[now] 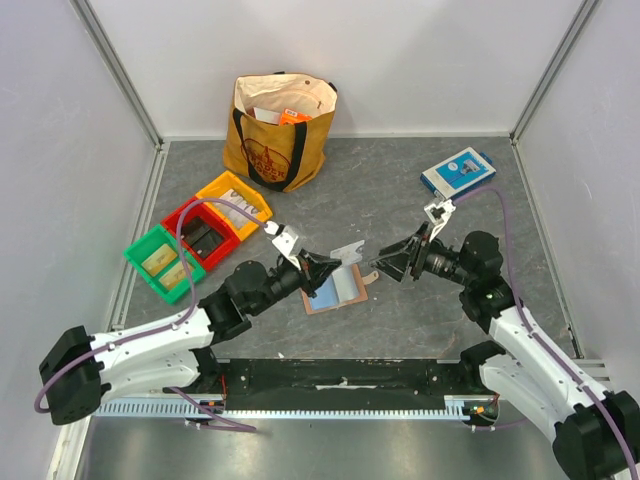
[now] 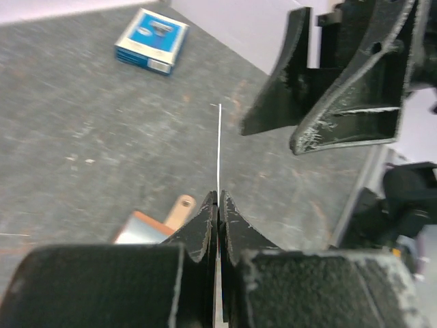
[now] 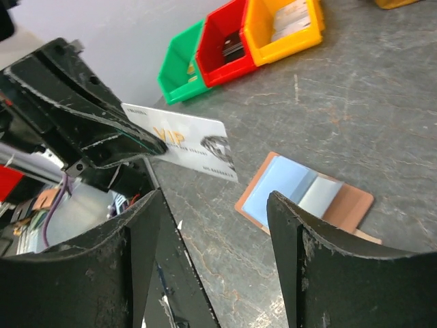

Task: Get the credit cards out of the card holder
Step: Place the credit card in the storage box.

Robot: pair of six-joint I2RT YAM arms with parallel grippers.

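Observation:
The card holder lies open on the table, pale blue lining up, also in the right wrist view and at the left wrist view's lower left. My left gripper is shut on one credit card, held high above the holder. That card is whitish with gold lettering in the right wrist view and shows edge-on as a thin white line rising from the left gripper. My right gripper stands open and empty just right of the card; its fingers face the card's edge.
A tan tote bag stands at the back. Green, red and yellow bins with flat items sit at the left. A blue-and-white flat box lies at the back right.

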